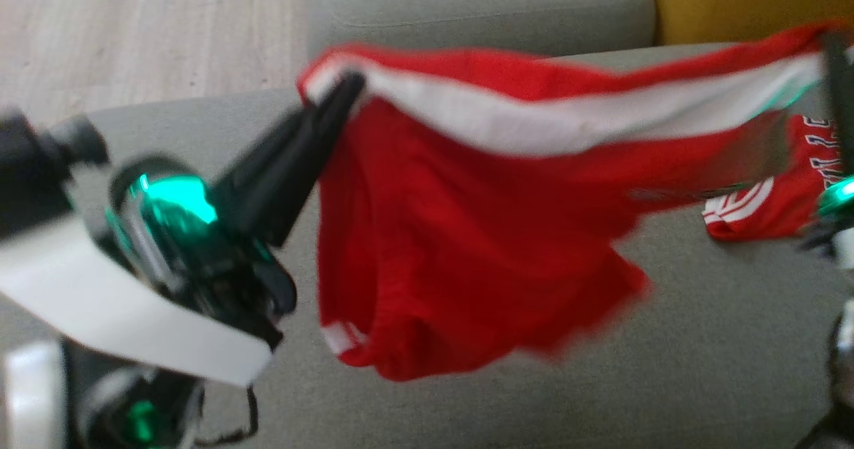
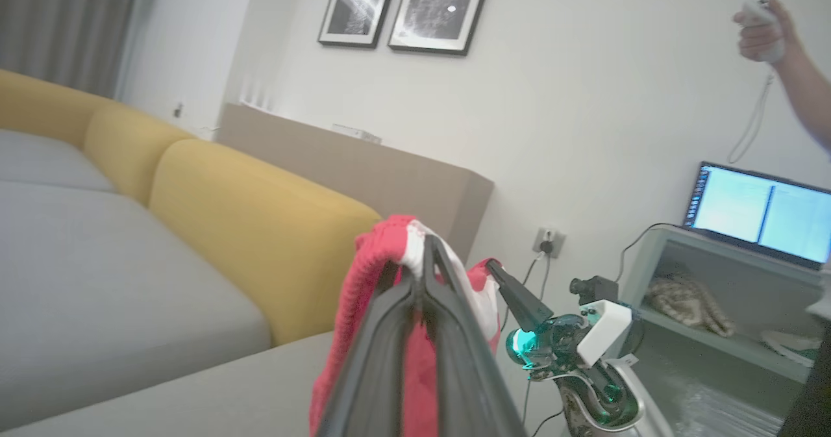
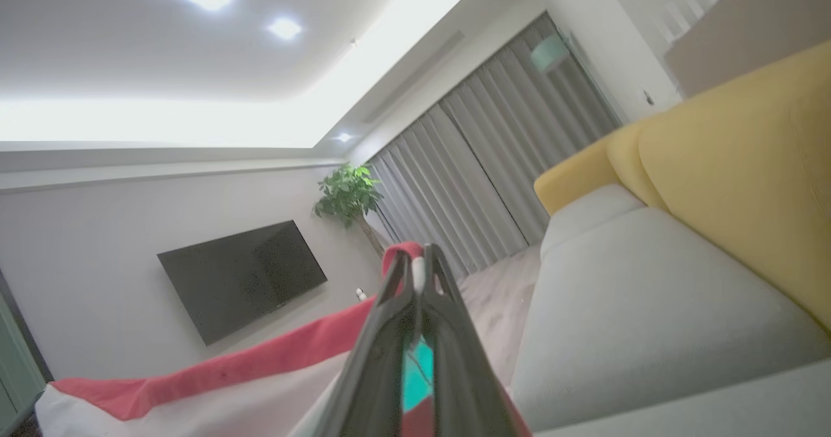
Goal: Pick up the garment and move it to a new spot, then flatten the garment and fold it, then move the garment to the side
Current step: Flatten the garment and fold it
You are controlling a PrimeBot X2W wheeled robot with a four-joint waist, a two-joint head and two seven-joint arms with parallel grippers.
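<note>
Garment (image 1: 467, 235): red, with a white band (image 1: 534, 122) along its top edge. It hangs in the air above the grey sofa seat (image 1: 700, 342), strung between both grippers.

Handling, as I judge it: soft, light and limp. The band sags mid-span and the body droops in loose folds, so it should swing and bunch when carried. The best hold is the band's two ends, where it is taken now.

Left gripper (image 1: 350, 85): fingers together, clamped on the band's left corner. Right gripper (image 3: 419, 255): pinched tight on the other end.

Nearby: a second red piece (image 1: 767, 202) with white stripes lies on the seat under the right end and may catch a lowered hem. Yellow backrest (image 1: 734, 2) behind. A person's hand (image 2: 759, 31) grips a controller, well apart.
</note>
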